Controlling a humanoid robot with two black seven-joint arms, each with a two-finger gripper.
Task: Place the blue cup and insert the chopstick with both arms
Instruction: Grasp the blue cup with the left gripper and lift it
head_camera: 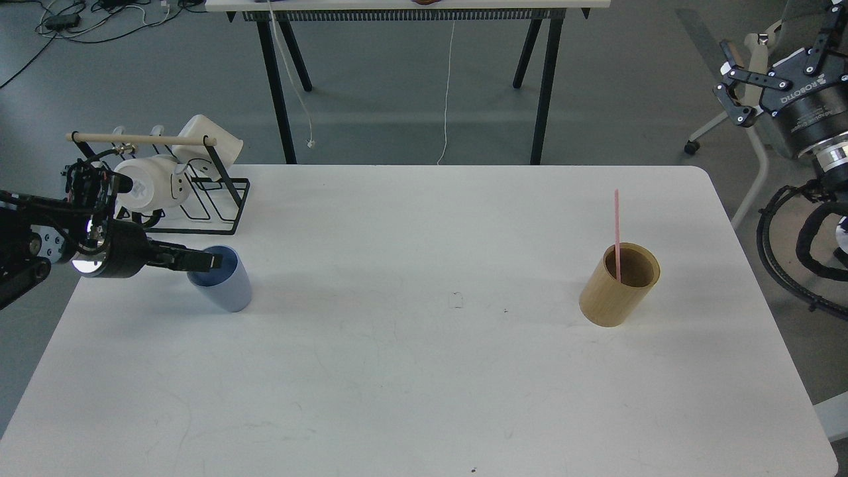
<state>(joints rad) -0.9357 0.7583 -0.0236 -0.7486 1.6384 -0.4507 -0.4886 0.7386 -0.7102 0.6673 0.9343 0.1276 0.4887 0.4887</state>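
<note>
While the left arm reaches in low from the left edge of the white tabletop (pixel 424 371), its fingers (pixel 199 260) lie across the rim of the small pale blue tapered plastic cup (pixel 222 281). One dark finger seems to lie over the cup's darker blue inside, as if pinching the wall, but from this angle I cannot tell whether the fingers have closed on the wall or merely rest at it. The cup stands upright near the left edge, just in front of the black wire mug rack with its wooden rail (pixel 192 192), on which white mugs (pixel 156 185) hang. Probably it is gripped by the rim because the tapered wall offers an easy hold from the side.

The thin straight pink chopstick (pixel 617 232) stands nearly upright inside the tall tan wooden cylinder (pixel 619 285) near the right edge, well apart from the cup, its upper part sticking out above the rim where it could be taken from above. The right arm's fingers (pixel 735 89) are spread wide and hold nothing, raised beyond the right edge of the tabletop, clear of the cylinder. That parked pose suggests the cup should be placed first, likely toward the middle, before the stick is fetched.
</note>
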